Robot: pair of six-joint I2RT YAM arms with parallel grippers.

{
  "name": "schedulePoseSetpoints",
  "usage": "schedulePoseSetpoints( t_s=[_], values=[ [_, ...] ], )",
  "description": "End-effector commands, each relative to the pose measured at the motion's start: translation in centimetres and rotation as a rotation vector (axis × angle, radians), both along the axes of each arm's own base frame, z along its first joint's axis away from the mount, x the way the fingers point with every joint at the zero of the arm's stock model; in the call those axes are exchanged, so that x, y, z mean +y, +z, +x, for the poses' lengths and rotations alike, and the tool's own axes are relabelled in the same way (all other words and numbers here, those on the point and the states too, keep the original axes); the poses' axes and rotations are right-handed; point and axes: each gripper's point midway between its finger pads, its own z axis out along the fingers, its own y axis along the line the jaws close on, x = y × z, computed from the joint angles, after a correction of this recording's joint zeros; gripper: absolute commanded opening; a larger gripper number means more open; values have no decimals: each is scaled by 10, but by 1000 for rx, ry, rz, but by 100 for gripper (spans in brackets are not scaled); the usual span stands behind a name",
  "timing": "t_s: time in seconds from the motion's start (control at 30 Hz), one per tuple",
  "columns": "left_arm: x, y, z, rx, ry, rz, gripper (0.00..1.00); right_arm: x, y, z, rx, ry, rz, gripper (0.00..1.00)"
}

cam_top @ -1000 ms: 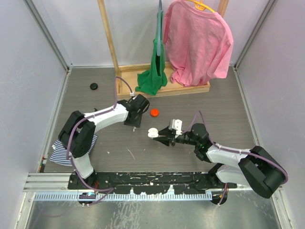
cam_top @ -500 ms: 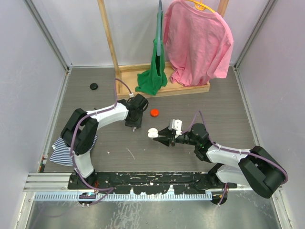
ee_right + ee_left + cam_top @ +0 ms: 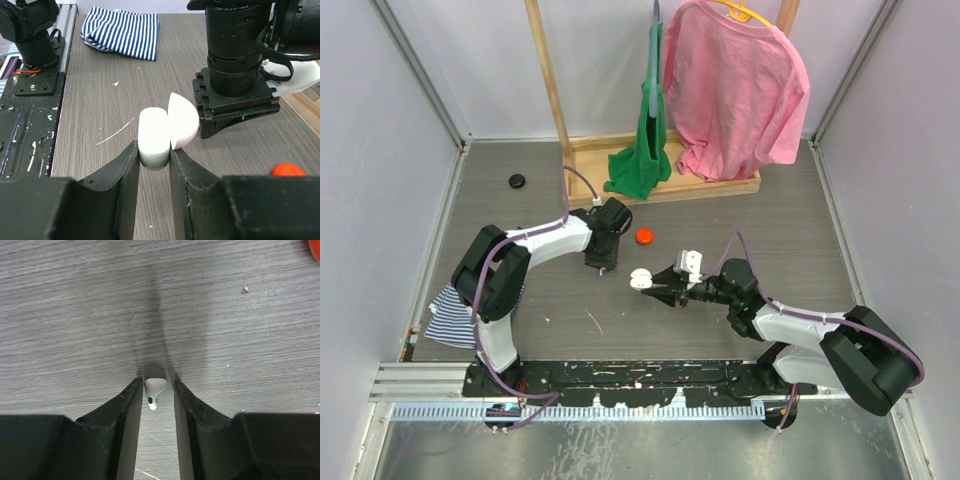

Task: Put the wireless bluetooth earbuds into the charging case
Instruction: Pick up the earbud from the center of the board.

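We judge insertion not yet done: the right end effector [image 3: 152, 156] is clamped on the open case [image 3: 156, 131], while the left end effector [image 3: 157, 386] closely flanks one earbud [image 3: 154, 389] at the desk [image 3: 75, 315], grip unconfirmed.

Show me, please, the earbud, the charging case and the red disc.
earbud [image 3: 155, 385], left wrist view, its white head.
charging case [image 3: 152, 134], right wrist view, its base.
red disc [image 3: 644, 236], top external view, its centre.

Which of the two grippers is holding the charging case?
The right gripper: it clamps the white charging case, whose lid is open. The left gripper only straddles an earbud.
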Motion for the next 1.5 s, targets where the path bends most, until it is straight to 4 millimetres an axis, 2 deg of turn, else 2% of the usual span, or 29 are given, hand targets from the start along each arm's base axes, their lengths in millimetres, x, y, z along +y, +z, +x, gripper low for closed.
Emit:
schedulePoseSetpoints(
  t_s=[0.0,0.5,0.83,1.07,1.47],
  values=[
    [-2,-5,7,-4,10,3,32,5,23,4,-64,5,44,15],
    [4,-12,8,8,22,12,24,6,22,4,-64,6,42,15],
    [10,3,1,-22,29,-10,17,6,22,4,-65,4,42,15],
    [11,39,3,-132,57,-88,16,5,21,8,-63,-17,40,15],
    [6,119,-5,-414,130,-322,16,-1,23,20,-82,-107,66,15]
  ],
)
